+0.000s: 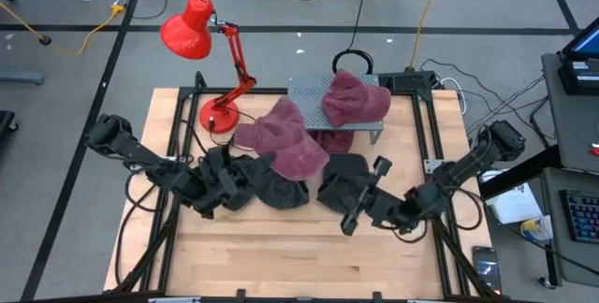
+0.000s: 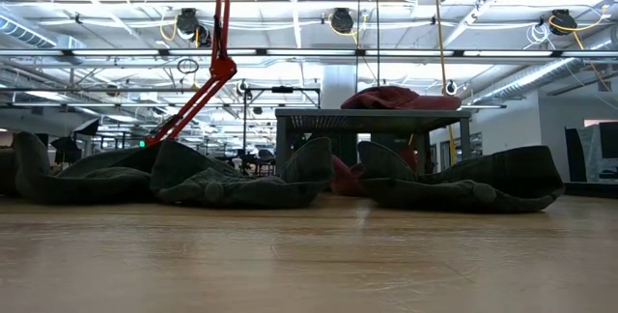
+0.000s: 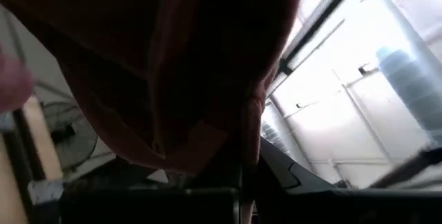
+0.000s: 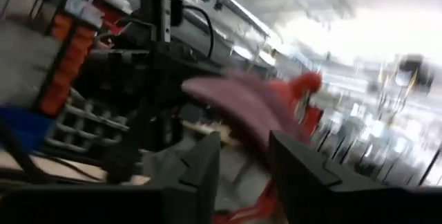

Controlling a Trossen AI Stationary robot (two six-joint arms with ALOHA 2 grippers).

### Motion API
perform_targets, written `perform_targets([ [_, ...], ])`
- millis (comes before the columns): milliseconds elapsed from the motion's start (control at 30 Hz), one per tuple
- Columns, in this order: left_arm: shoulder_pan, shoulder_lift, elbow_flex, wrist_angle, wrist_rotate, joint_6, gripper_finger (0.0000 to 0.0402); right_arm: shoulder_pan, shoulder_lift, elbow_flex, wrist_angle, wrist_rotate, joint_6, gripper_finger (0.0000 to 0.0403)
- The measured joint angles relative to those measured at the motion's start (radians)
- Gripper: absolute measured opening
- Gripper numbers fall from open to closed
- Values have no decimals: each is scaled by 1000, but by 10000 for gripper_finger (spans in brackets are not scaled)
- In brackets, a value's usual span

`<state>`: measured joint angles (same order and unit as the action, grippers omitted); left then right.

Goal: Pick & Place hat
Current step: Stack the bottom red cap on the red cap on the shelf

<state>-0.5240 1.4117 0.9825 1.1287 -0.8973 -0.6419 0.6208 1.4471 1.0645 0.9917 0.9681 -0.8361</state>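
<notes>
The left gripper (image 1: pixel 265 174) lifts 1 maroon hat (image 1: pixel 285 139) toward the rack (image 1: pixel 309 88) — jaws pinching its brim. The right gripper (image 1: pixel 360 194) waits near the dark hats — jaws spread.

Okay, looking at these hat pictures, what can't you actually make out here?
- Left gripper: in the high view the maroon hat covers its tip, so open or shut is unclear.
- Left wrist view: maroon cloth fills most of it; fingers visible only at the bottom.
- Right wrist view: motion blur smears the pink hat and red lamp.
- Low view: dark hats block the space under the grey rack.
</notes>
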Motion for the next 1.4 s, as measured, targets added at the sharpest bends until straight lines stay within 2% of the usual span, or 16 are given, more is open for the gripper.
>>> perform_targets([
  [133,-1,0,0,39,78,147,9,39,0,0,0,168,309,165],
  [200,-1,0,0,48,126,222,9,58,-4,-2,-2,182,482,178],
  [367,-6,0,0,45,245,405,9,72,-22,-17,-1,20,845,186],
  [567,-20,0,0,45,295,588,9,32,-27,-37,-6,-165,1250,179],
  [733,-27,0,0,43,296,710,9,-36,-27,-45,-28,-331,1539,186],
  [900,-27,0,0,12,315,752,9,-87,-26,-45,-55,-348,1600,192],
  [1233,-26,0,0,-105,290,725,9,-171,-25,-46,14,-490,1621,190],
  [1333,-27,-2,1,-106,278,722,9,-184,-25,-47,40,-550,1627,182],
  [1400,-27,-2,1,-107,276,723,9,-184,-25,-47,42,-554,1638,170],
])
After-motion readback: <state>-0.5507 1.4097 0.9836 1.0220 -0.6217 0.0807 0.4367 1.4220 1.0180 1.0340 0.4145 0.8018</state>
